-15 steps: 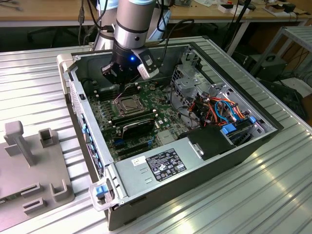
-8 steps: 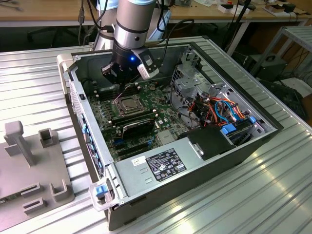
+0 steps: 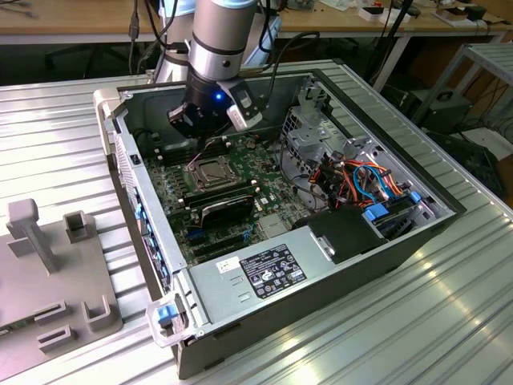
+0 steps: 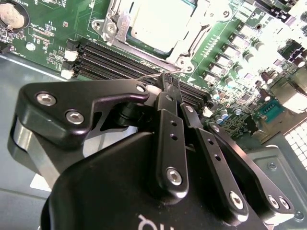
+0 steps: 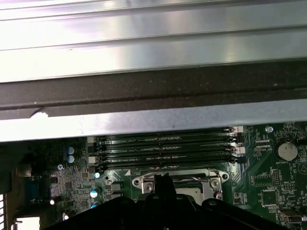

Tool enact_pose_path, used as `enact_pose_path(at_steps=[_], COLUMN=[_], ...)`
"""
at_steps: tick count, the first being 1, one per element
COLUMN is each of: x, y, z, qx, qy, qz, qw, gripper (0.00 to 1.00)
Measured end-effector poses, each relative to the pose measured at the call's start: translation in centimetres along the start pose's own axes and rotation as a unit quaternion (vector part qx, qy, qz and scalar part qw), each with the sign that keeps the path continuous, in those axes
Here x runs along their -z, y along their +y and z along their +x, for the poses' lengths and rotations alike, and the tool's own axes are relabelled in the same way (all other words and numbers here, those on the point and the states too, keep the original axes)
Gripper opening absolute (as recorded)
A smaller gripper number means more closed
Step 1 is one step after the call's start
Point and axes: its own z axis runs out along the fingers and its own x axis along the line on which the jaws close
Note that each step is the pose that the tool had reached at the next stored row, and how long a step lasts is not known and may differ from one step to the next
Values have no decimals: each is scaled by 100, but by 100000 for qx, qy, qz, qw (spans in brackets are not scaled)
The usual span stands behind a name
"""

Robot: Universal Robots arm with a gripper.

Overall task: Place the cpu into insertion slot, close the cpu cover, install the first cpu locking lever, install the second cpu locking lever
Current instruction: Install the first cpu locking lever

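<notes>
Open PC case sits on a ribbed metal table. The arm comes down from 12 o'clock in the exterior view, and the gripper hangs low over the green board. It's just at 11 o'clock of the insertion slot, near the case's back wall.

In the second wrist view the cpu lies flat in the slot, silver top face up. The cpu cover is down around it, its window framing the chip.

Gripper fingers are drawn narrow, tips together, right beside the cover's edge and over the black memory slots. A thin wire locking lever runs into the tips; it looks pinched btwn them, though the black pads hide the contact itself. The lever stands raised off the board, not latched flat.

In the first wrist view the fingertips sit against the cover's frame, w/ the memory slots just beyond.

PSU sits at 5 o'clock of the slot in the exterior view, and a grey fixture lies on the table at 8 o'clock, well apart from the case
</notes>
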Motion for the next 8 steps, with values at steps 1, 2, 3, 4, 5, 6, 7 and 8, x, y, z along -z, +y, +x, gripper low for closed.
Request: enact_pose_path(at_steps=[1, 2, 3, 4, 5, 6, 7, 8], x=[-3, -6, -8, -11, -14, -17, -20, -22], y=[1, 2, 3, 4, 6, 8, 12, 15], z=[-5, -14, -25, -35, -45, -51, -53, -54], qx=[13, 10, 7, 8, 8, 25, 132, 427], qy=[1, 4, 4, 3, 4, 7, 13, 39], qz=[-4, -3, 0, 1, 2, 3, 8, 15], qw=[100000, 100000, 100000, 100000, 100000, 100000, 100000, 99999], gripper=[11, 11, 11, 11, 11, 11, 11, 11])
